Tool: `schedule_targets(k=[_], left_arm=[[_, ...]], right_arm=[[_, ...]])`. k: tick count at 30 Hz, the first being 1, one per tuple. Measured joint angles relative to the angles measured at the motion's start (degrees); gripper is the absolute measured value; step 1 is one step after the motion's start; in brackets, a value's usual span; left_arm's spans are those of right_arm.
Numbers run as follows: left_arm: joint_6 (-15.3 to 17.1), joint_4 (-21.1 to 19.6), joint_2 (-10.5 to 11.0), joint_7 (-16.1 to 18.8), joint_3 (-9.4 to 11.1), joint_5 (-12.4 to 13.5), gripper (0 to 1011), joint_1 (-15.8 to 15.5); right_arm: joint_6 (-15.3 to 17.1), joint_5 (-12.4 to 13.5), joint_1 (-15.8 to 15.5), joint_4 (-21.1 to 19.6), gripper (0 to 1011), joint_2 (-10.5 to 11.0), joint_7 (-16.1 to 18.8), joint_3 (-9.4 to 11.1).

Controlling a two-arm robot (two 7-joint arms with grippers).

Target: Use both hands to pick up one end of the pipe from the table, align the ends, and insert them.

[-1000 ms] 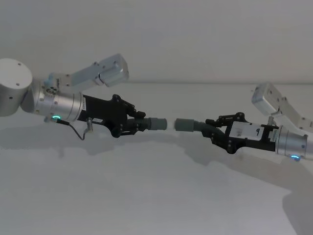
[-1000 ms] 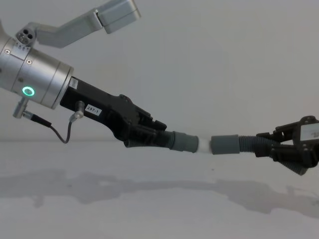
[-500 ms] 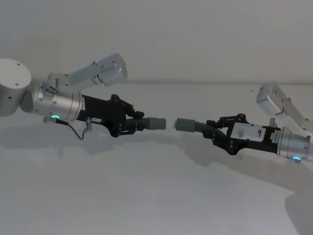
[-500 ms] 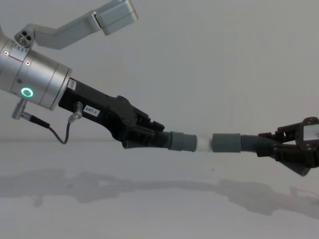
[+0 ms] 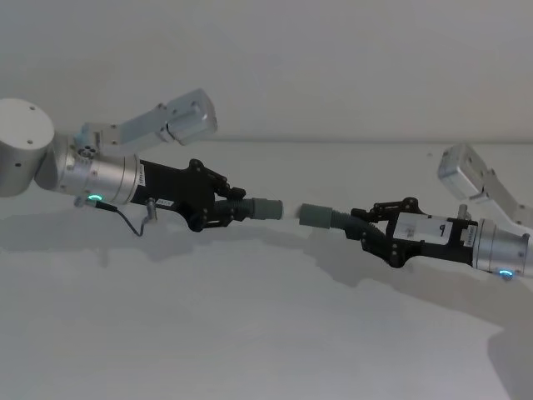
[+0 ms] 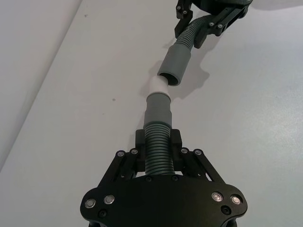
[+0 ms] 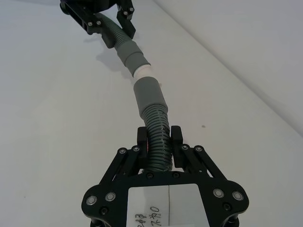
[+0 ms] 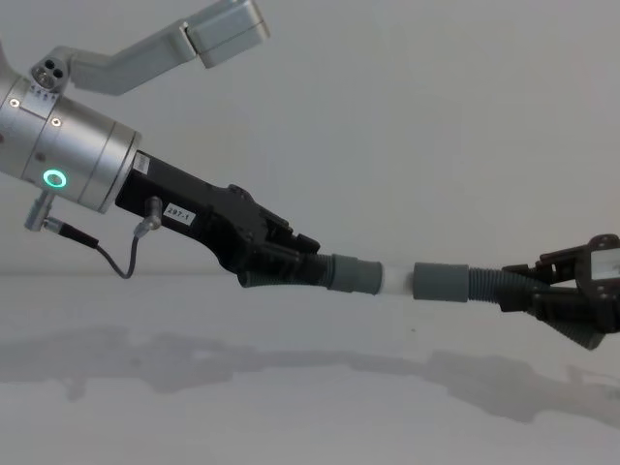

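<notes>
Pipe pieces hang in the air above the table [image 5: 250, 333], end to end and nearly in line. The left piece [image 8: 341, 274] ends in a smooth grey cuff with a whitish tip [image 8: 395, 281]; the right piece [image 8: 455, 284] ends in a wider grey cuff [image 8: 438, 283] whose open mouth faces that tip. In the left wrist view the whitish tip [image 6: 158, 85] sits right at the rim of the wider cuff [image 6: 174, 63], slightly off its centre, and I cannot tell whether it has entered.

Below them the table is a plain white matte surface carrying only soft shadows of the arms; behind it rises a bare pale wall [image 5: 333, 58].

The left gripper [image 5: 226, 210] reaches in from the left, sloping slightly downward toward the middle, its fingers pressed against the ribbed part of the left piece; a green ring light [image 8: 54, 178] glows on its silver wrist. The right gripper [image 5: 368, 230] comes in from the right, lower and tilted upward, pinching the ribbed part of the right piece.

Open table lies all around and beneath the joint, with the far edge meeting the wall well behind both grippers.
</notes>
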Motion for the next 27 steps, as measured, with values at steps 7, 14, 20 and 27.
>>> schedule_targets(k=[7,14,20,27], left_arm=[[-0.04,0.14,0.00,0.02,0.17,-0.17,298,-0.15],[-0.16,0.26,0.06,-0.11,0.33,-0.45,298,-0.27],[-0.32,0.38,0.18,-0.41,0.47,-0.69,298,-0.36],[-0.48,0.51,0.27,-0.73,0.61,-0.96,298,-0.48]], right_arm=[[0.00,0.12,0.22,0.35,282,0.07,0.07,-0.41],[0.23,0.15,0.60,1.00,282,0.08,-0.05,-0.88],[0.56,0.08,0.97,1.67,282,-0.07,-0.49,-1.16],[0.93,-0.08,1.33,2.42,282,-0.34,-0.97,-1.30]])
